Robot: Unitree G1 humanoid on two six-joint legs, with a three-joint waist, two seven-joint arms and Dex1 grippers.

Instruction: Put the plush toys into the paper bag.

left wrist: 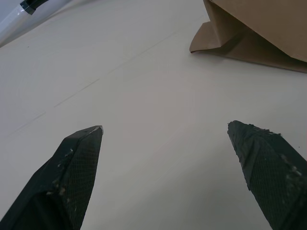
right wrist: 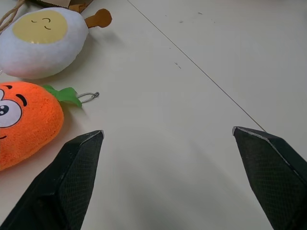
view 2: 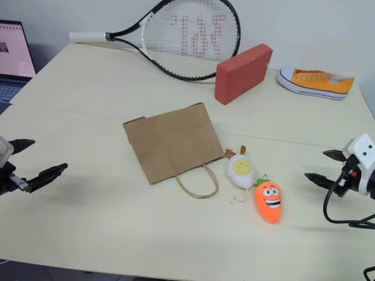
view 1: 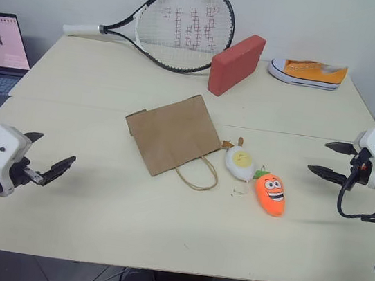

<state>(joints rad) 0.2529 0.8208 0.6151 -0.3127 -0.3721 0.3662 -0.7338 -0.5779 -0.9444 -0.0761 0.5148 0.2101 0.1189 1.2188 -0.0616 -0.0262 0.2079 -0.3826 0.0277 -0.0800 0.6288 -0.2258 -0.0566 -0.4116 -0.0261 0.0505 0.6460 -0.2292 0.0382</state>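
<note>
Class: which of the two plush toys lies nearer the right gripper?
The orange carrot plush; the white egg plush lies beyond it, closer to the paper bag, farther from the right gripper.

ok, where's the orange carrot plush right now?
In the left eye view the orange carrot plush lies on the table right of centre, just beside the white egg plush, between the flat brown paper bag and the open right gripper.

Left tool [view 1: 51, 155] spread wide, held low; right tool [view 1: 332, 161] spread wide, empty.

The whole counter [view 1: 91, 232] is overlooked from head height by both eye views; it is skimmed closely by each wrist view between its own jaws.
</note>
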